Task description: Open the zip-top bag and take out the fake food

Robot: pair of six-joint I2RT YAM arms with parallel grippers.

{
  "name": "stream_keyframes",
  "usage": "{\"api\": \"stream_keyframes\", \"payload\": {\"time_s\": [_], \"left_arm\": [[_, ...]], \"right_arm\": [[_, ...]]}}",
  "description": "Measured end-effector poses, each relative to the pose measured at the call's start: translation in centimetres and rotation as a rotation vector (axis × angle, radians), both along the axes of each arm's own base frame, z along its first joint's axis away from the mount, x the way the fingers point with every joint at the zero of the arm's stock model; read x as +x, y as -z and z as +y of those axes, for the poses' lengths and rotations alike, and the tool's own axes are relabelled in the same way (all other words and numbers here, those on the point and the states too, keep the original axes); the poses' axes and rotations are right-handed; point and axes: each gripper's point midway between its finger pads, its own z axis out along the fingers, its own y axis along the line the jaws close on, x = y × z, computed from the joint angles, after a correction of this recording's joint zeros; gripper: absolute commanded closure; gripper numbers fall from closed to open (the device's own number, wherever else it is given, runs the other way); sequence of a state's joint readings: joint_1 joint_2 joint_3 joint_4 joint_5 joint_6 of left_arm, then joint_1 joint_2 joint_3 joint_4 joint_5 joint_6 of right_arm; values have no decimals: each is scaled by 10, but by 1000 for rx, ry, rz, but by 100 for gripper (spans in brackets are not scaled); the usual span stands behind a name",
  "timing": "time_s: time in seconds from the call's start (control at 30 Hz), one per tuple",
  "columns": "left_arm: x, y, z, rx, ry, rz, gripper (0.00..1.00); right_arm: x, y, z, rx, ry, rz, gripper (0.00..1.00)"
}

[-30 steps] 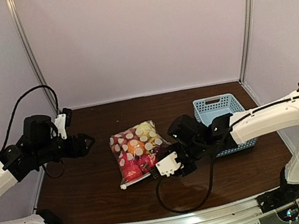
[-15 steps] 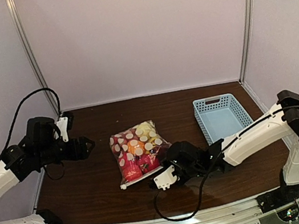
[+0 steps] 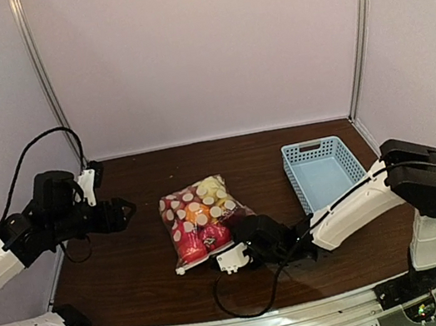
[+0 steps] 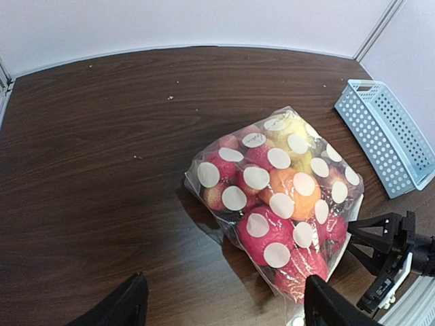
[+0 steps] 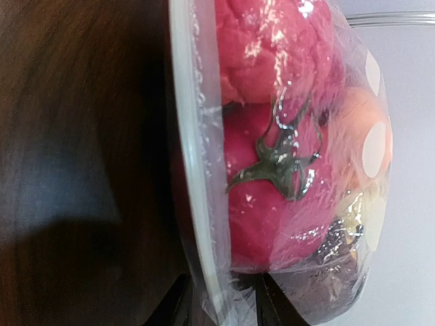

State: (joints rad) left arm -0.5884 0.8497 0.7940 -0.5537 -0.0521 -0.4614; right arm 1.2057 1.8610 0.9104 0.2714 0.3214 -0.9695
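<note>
1. Overhead first. Bag [image 3: 204, 203] of fruit [image 3: 190, 244] flat on the table [image 3: 136, 270], left of centre, with its white zip strip [image 3: 201, 260] along the near edge. Right gripper [image 3: 219, 262] low at the near right end of that strip, pointing left. Cannot read its jaw gap from up here. Left gripper [image 3: 123, 211] off to the bag's left, well apart, aimed toward it. Blue basket [image 3: 321, 170] to the right, apart from the bag. Bare wood left of the bag, behind it, and between bag and basket. Hemmed by walls at the back and both sides.

2. Next, the left wrist. Left gripper [image 4: 224, 309] with jaws spread wide, holding nothing. Bag [image 4: 279, 156] ahead of the gap and a little right, packed with red, orange and yellow fruit [image 4: 272, 234]. Right gripper [image 4: 387, 255] at the bag's lower right corner. Basket [image 4: 387, 136] beyond, on the right. Broad bare table [image 4: 102, 170] left of the bag and on to the back wall.

3. Lastly, the right wrist, very close. Zip strip [image 5: 194, 149] running top to bottom, with table [image 5: 81, 136] to its left. Bag [image 5: 353, 109] bulging to its right, red fruit [image 5: 272, 204] with a green stalk pressed against the plastic. Right gripper [image 5: 221, 305] with fingertips [image 5: 178, 302] a narrow way apart at the bottom edge, the strip's end and some plastic between them. Cannot tell whether pinched or merely straddled.
</note>
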Motion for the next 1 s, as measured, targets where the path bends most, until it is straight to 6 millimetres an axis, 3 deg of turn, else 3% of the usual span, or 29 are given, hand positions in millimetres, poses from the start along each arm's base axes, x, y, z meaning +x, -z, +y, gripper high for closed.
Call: {"api": "stream_keyframes", "payload": {"time_s": [0.13,0.33,0.43,0.7,0.8,1.0], "left_arm": [[-1,-4,1,-7,0,-11,20],[-3,-3,1,-5,7,-19,20],[-6,-4,-1,-2,40,-30,20],[-34,-32,-25,-116,261,-165,20],[-42,-46,-30,-130,325,-216,20],[-62,-74,-37,-180,436,-316,20]], "right_arm": [[13,-2,3,37,60,-62,91],[21,-16,6,78,109,-87,100],[21,-46,12,115,115,-65,100],[32,-178,52,332,120,72,100],[36,-203,51,343,114,147,100],[36,-214,37,324,95,334,100]]}}
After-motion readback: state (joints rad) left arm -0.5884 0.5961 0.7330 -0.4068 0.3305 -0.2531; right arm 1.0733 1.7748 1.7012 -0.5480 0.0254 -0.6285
